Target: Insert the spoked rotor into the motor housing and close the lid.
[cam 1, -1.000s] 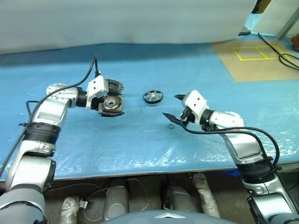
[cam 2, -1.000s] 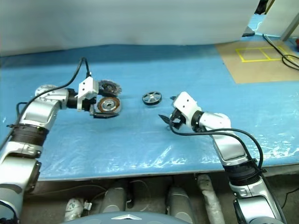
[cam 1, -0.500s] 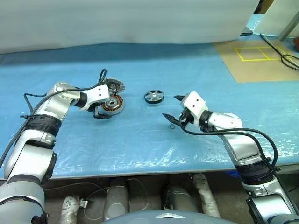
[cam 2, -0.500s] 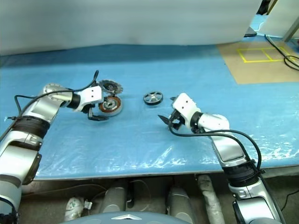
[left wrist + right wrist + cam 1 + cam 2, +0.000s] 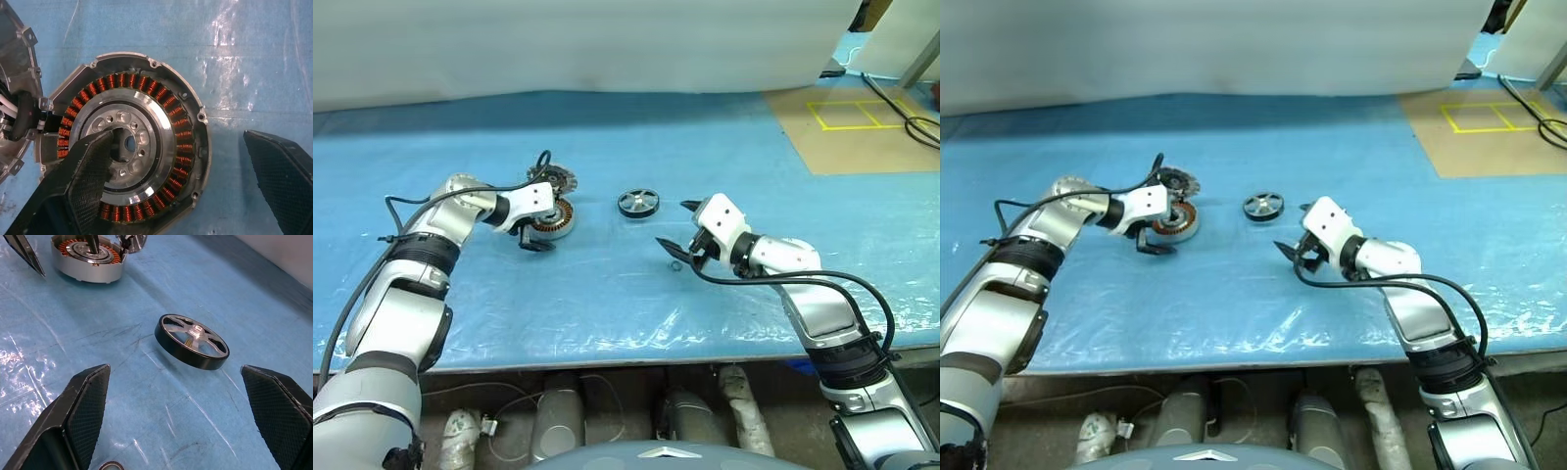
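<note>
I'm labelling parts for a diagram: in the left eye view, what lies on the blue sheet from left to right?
Left tool → motor housing → spoked rotor → right tool.

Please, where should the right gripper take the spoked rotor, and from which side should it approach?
Probably across the outer rim. The spoked rotor lies flat on the blue sheet, apart from the motor housing, so the right gripper, jaws open, could come from above and close on two opposite sides of the rim.

Bright, even light — glare on plastic
</note>
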Available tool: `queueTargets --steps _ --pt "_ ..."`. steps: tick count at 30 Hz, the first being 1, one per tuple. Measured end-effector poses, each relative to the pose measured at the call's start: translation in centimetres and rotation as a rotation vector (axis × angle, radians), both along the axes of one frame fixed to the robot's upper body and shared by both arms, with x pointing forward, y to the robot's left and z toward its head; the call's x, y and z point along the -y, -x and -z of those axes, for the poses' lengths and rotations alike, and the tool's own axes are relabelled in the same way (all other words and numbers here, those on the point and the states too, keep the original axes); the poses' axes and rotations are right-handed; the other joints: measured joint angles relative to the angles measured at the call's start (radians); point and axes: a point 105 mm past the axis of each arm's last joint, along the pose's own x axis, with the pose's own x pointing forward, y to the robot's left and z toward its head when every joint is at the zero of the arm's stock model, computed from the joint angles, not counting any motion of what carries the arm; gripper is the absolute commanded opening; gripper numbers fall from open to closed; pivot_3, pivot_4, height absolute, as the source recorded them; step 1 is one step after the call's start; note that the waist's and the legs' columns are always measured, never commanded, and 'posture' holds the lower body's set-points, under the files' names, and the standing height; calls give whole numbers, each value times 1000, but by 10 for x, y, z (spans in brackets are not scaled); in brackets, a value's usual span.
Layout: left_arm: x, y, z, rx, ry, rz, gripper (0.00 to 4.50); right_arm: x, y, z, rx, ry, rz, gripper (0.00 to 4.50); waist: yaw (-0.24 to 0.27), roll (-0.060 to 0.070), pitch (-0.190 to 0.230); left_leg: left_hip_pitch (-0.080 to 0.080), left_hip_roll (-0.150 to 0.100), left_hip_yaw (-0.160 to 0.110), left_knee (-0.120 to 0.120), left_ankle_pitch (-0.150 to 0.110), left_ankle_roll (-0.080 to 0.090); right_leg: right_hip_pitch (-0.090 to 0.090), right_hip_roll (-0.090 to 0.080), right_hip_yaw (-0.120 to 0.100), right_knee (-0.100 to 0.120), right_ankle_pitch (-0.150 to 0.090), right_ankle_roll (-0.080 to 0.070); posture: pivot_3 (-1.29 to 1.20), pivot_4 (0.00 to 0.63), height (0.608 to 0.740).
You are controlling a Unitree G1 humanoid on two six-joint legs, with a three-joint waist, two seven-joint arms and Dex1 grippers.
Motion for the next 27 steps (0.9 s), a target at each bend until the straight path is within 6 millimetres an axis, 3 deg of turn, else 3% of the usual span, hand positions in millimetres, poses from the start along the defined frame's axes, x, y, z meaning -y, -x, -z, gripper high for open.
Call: queueTargets --steps 3,6,9,11,15,22,27 --pt "1 0 2 0 -5 10 4500 0 0 0 0 2 1 4462 0 0 0 1 0 0 0 0 0 1 0 0 0 0 0 0 150 740" --pt "1 1 2 0 -6 13 3921 0 0 1 0 3 2 4500 0 0 0 1 0 0 0 0 0 1 0 0 0 0 0 0 150 740" --pt "0 -1 1 15 -11 10 2960 1 0 0 5 6 3 4500 0 0 0 1 0 0 0 0 0 1 0 0 -1 0 0 0 150 740" --pt "1 -3 0 28 -11 6 2960 1 -1 0 8 8 8 4500 -1 0 0 0 0 0 0 0 0 1 0 0 -1 0 0 0 150 740" --pt "1 -2 0 28 -23 23 2270 1 -1 0 14 11 11 4500 1 1 0 0 0 0 0 0 0 1 0 0 -1 0 0 0 150 740" --pt "1 -1 -1 33 -27 44 2257 1 -1 0 17 14 13 4500 1 1 0 0 0 0 0 0 0 1 -1 0 -2 0 0 0 150 740" --pt "1 11 -1 -1 17 115 2257 1 -1 0 18 17 14 4500 1 1 -1 -1 0 0 -2 0 0 -1 -1 0 -2 0 0 0 150 740"
